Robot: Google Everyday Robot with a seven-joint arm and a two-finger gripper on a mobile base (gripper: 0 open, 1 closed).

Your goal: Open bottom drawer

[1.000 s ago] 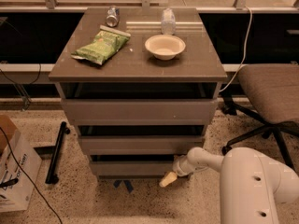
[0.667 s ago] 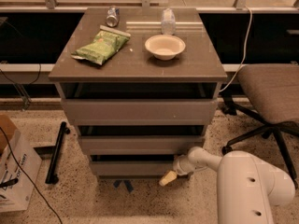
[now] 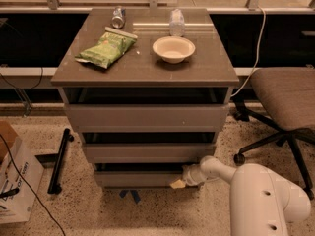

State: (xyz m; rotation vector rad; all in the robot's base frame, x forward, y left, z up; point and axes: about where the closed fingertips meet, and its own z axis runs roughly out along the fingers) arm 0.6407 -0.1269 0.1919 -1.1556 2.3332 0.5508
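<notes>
Gripper is sitting low against the right end of the bottom drawer front, open or closed I cannot tell, drawer lying lowest in the cabinet by the floor, with bowl, chip bag, can and bottle resting on top.

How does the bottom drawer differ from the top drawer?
The bottom drawer front looks shorter and narrower than the top drawer front. The claw is at the bottom drawer's right end; nothing touches the top drawer. Both are flat, grey-brown, without handles.
</notes>
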